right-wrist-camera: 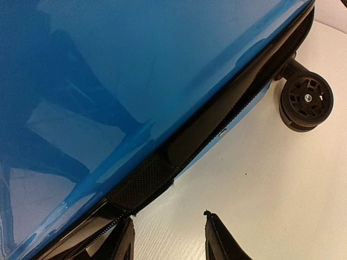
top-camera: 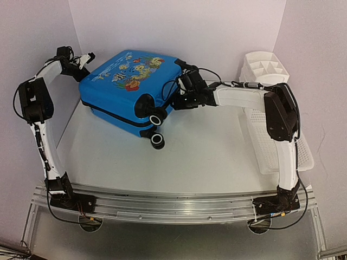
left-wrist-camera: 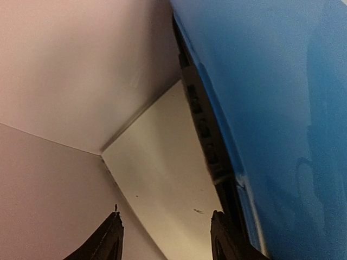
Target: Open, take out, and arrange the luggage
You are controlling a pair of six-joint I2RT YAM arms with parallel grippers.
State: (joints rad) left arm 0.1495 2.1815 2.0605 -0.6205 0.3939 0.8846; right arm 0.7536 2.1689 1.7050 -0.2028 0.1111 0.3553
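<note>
So, you're early in the job: the luggage (top-camera: 127, 89) lies flat on the table (top-camera: 206, 162), far-left, fish-print lid up, wheels (top-camera: 158, 140) pointing toward the middle, lid not lifted. Nothing's been taken out or arranged, so by my read opening, emptying and laying out are all left to do.

Your left gripper (left-wrist-camera: 165, 216) sits at the case's far-left corner by the wall. Its fingers are spread w/ only bare table and wall between them, holding nothing, and one finger is just beside the black zip band (left-wrist-camera: 203, 130). Your right gripper (right-wrist-camera: 168, 216) is at the case's right side near the wheels, likewise spread and empty, one finger just beside the band.

The top view gives you the layout: both arms flanking the case, and the white basket (top-camera: 271, 70) off to the right, apart from it. It doesn't show the seam up close. The right wrist view does: zip teeth and a mesh strip show along the band, which may mean the zip's partly undone there, but it's too dark to be sure. The left wrist view shows the band at the other corner, no puller in sight. None of the 3 views shows you where the slider is
</note>
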